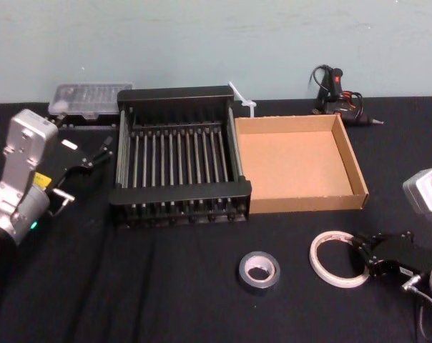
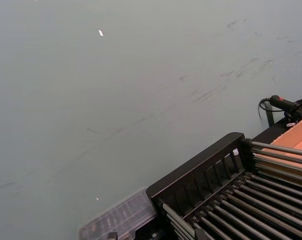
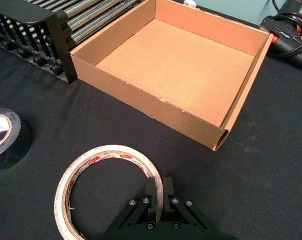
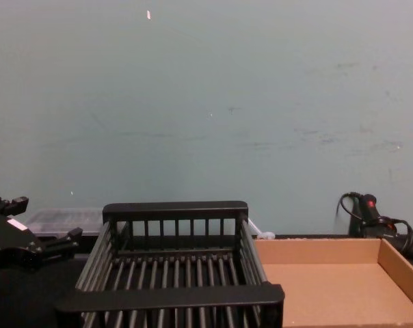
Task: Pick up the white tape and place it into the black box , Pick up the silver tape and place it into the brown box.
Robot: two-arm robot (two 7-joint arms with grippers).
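Note:
The white tape (image 1: 335, 259) is a thin ring with red print on its core, lying on the black cloth at the front right. My right gripper (image 1: 359, 254) is shut on the ring's right wall. The right wrist view shows the fingers (image 3: 152, 189) pinching the white tape (image 3: 111, 151) from inside and outside. The silver tape (image 1: 259, 271) lies flat to its left, untouched, also seen as silver tape (image 3: 3, 137). The black box (image 1: 180, 194) stands mid-table, with the brown box (image 1: 305, 201) against its right side. My left gripper (image 1: 94, 153) is open and parked left of the black box.
Beside the black box's back end are a clear plastic case (image 1: 84, 100) on the left and a white zip tie (image 1: 241, 96) on the right. A glue gun with cables (image 1: 337, 93) lies behind the brown box. A pale wall backs the table. Bare black cloth spreads across the front.

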